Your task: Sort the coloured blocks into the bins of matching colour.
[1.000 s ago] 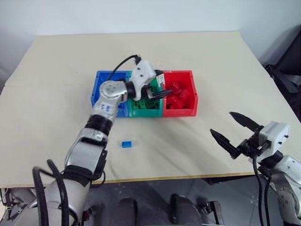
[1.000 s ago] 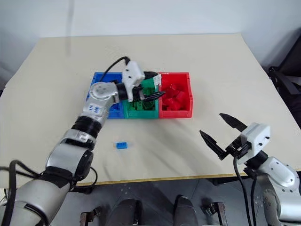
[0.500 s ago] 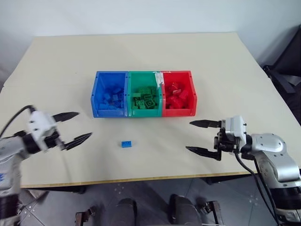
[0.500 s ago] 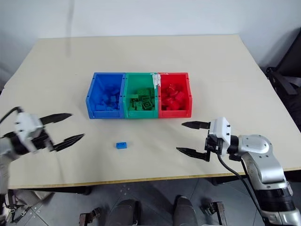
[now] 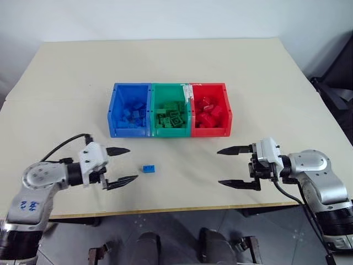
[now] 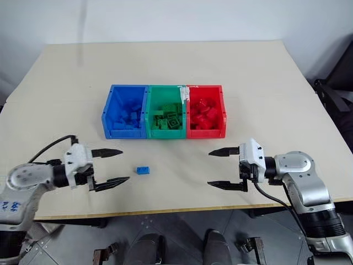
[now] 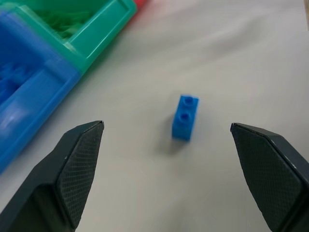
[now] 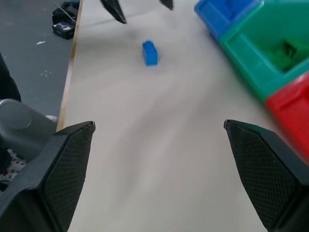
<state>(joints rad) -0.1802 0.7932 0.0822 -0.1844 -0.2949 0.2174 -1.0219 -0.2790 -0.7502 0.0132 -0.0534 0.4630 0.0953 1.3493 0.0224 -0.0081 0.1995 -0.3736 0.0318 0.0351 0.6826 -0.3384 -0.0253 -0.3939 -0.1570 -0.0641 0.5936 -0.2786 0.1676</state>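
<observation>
One small blue block (image 5: 148, 169) lies alone on the table, in front of the bins. The blue bin (image 5: 128, 132), green bin (image 5: 171, 132) and red bin (image 5: 211, 131) stand joined in a row, each holding several blocks of its own colour. My left gripper (image 5: 132, 164) is open just left of the blue block and points at it. In the left wrist view the block (image 7: 185, 117) lies between and beyond its fingers (image 7: 77, 164). My right gripper (image 5: 218, 167) is open and empty to the block's right, pointing left.
The table's front edge (image 5: 182, 208) runs close below both grippers. A dark chair-like object (image 5: 336, 77) stands off the table's right side. Bare tabletop lies between the two grippers and in front of the bins.
My left arm has pulled back from over the bins to the near left, then swung in towards the blue block. My right gripper has turned to point left and dropped a little.
</observation>
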